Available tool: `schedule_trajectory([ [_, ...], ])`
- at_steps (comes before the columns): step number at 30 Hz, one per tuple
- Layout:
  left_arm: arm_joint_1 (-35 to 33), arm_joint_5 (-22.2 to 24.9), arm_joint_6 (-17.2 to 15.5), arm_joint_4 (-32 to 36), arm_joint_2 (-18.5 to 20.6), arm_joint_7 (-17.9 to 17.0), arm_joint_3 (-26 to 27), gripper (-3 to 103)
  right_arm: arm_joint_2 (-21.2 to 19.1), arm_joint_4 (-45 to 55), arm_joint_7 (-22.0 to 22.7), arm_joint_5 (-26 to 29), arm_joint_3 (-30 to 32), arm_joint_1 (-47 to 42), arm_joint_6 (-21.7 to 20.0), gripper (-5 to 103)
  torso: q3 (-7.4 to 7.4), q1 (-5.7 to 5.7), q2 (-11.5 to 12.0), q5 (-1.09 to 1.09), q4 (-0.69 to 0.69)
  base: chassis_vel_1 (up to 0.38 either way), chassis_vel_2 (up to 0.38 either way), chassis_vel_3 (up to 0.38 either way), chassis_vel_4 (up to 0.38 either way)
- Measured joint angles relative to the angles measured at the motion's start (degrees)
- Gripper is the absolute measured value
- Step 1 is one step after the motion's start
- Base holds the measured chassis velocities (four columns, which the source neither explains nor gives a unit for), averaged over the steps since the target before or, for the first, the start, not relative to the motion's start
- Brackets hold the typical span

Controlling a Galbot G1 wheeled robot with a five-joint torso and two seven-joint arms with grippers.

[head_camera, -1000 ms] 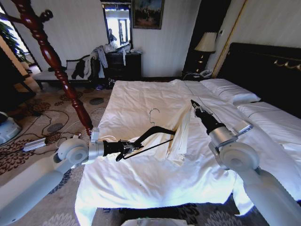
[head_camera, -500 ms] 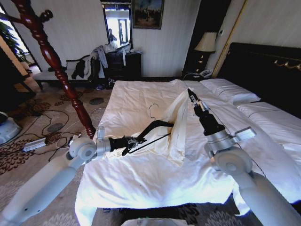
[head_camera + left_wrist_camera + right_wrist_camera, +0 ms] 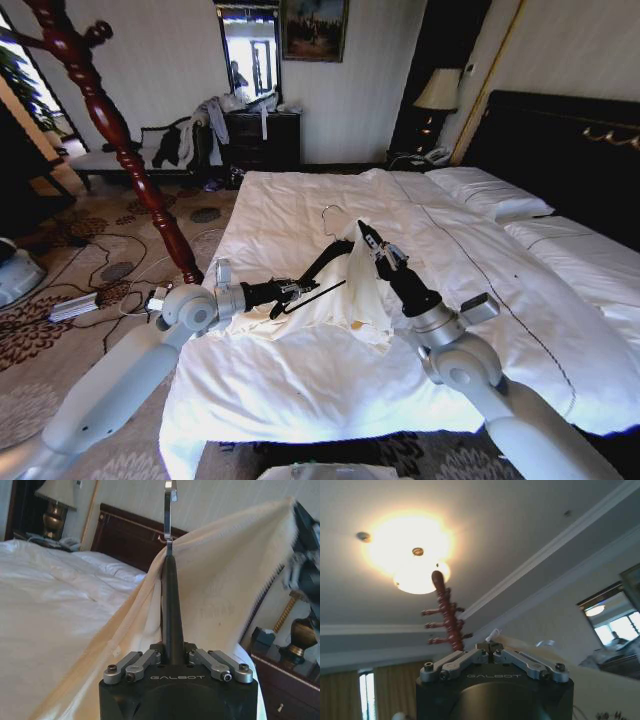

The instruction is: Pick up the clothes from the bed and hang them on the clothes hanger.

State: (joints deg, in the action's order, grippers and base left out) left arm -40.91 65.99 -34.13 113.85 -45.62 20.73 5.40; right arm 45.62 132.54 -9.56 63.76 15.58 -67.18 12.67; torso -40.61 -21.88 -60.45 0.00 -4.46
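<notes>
left hand (image 3: 285, 293) is clamped on the low end of the hanger (image 3: 325, 262), which slants up and right to its hook. right hand (image 3: 368, 240) sits just past that end, pinching the shirt (image 3: 350, 290) over the bed (image 3: 300, 390). a second ago it was further right, shirt clear of the hook

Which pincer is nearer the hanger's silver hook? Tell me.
Right. The right pincer grips the shirt just beside the hook; the left pincer clamps the hanger at its far lower end.
</notes>
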Motion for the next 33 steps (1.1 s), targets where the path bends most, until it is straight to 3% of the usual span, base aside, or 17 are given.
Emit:
schedule_trajectory([
  [11, 1.7, 1.9, 0.2, 0.6, 0.5, -0.9, 0.7, 18, -0.7, -1.1, -6.2, -6.6, -4.3, -4.9, 1.0, 0, 0.0, 0.0, 0.0, 0.0, -0.01, 0.0, 0.0, 0.0, 0.0],
  [22, 1.5, 3.3, 0.4, 3.1, 3.5, -1.3, 1.5, 18, -0.9, -3.2, -6.5, -11.3, -7.2, -5.8, -0.1, 0, 0.0, 0.0, 0.0, 0.0, 0.0, 0.0, 0.0, 0.0, 0.0],
  [23, 1.4, 3.3, 0.5, 3.3, 4.0, -1.2, 1.7, 18, -1.2, -3.6, -6.7, -12.9, -7.2, -6.2, -0.7, 6, 0.0, 0.0, 0.0, 0.0, 0.0, 0.0, 0.0, 0.0, 0.0],
  [24, 1.4, 3.3, 0.7, 3.4, 4.6, -1.1, 1.9, 18, -1.8, -4.3, -8.2, -15.1, -6.6, -7.1, -1.5, 11, 0.0, 0.0, 0.0, 0.0, 0.01, 0.0, 0.0, 0.0, 0.0],
  [25, 1.4, 3.3, 0.8, 3.4, 5.0, -0.9, 2.0, 18, -2.4, -5.2, -12.5, -16.5, -5.4, -7.9, -1.5, 16, 0.0, 0.0, 0.0, 0.0, 0.0, 0.0, 0.0, 0.0, 0.0],
  [26, 1.4, 3.3, 0.8, 3.4, 5.0, -0.9, 2.0, 18, -2.4, -5.2, -12.5, -16.5, -5.4, -7.9, -1.5, 16, 0.0, 0.0, 0.0, 0.0, 0.0, 0.0, 0.0, 0.0, 0.0],
  [29, 1.2, 3.0, 1.2, 3.3, 6.1, -0.3, 2.8, 18, -4.1, -10.5, -34.7, -21.8, -1.3, -8.2, 2.7, 32, 0.0, 0.01, 0.0, 0.02, -0.02, 0.0, 0.0, 0.0, 0.0],
  [30, 0.9, 2.9, 1.2, 3.3, 6.3, 0.0, 3.2, 18, -4.4, -11.2, -37.5, -22.8, -0.7, -7.9, 3.0, 37, 0.0, 0.0, 0.0, 0.02, -0.02, 0.0, 0.0, 0.0, 0.0],
  [32, 0.6, 2.7, 1.3, 3.3, 6.6, 0.3, 3.6, 18, -4.6, -11.6, -39.1, -23.0, -0.3, -7.4, 3.2, 37, 0.0, 0.0, 0.0, 0.02, -0.02, 0.0, 0.0, 0.0, 0.0],
  [33, 0.1, 2.2, 1.4, 3.2, 7.0, 1.0, 4.0, 18, -4.7, -12.0, -39.8, -22.0, 0.3, -6.5, 3.3, 43, 0.0, 0.0, 0.0, 0.0, 0.0, 0.0, 0.0, 0.0, 0.0],
])
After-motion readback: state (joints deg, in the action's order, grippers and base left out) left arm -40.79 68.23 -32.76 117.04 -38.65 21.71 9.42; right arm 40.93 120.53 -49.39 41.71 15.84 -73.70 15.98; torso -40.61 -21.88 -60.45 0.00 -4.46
